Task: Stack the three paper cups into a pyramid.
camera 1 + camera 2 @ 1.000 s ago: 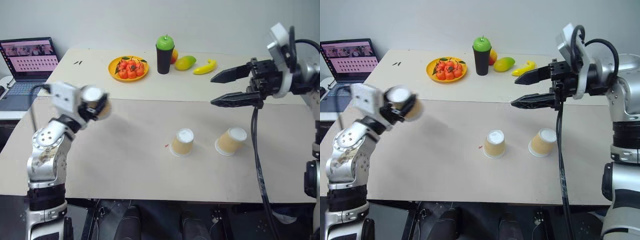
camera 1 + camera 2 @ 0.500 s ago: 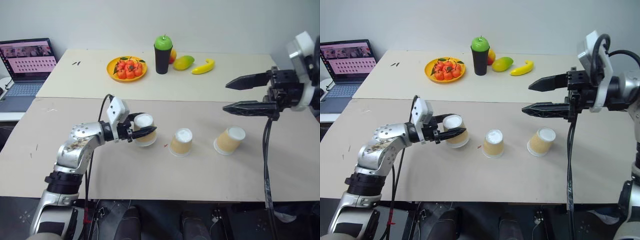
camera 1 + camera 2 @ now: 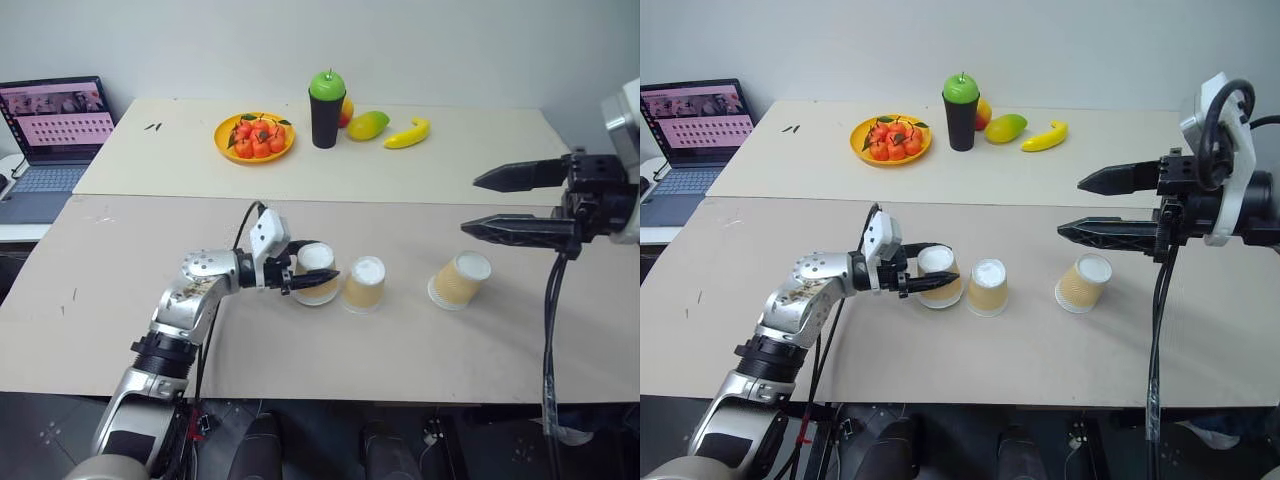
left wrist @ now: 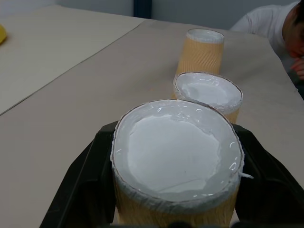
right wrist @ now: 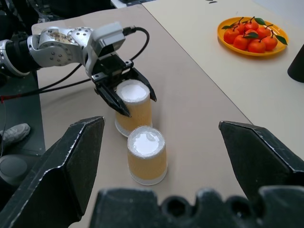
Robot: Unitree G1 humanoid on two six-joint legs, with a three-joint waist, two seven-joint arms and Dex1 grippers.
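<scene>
Beige table [image 3: 120, 330]: left gripper [image 3: 312, 274] clamped on inverted cup [image 3: 316, 273] beside middle cup [image 3: 363, 284], may nudge it on release; right gripper [image 3: 515, 203] agape.

The three paper cups are matt ribbed tan paper with white bases: the held cup [image 3: 316, 273] shows a slightly crinkled, faintly shiny white base, the middle cup [image 3: 364, 284] beside it looks alike, and the third cup [image 3: 460, 280] at right centre has the same corrugated wall. The left tool [image 3: 312, 273] has matt black plastic fingers on a scuffed, silvery metal arm. The right tool [image 3: 500, 203], at the right edge, is dull black plastic too. The tabletop [image 3: 300, 350] is smooth, matt beige. In the upper middle, the plate [image 3: 226, 141] looks like glossy orange plastic, and the black cup [image 3: 327, 118] has a slight sheen.
</scene>
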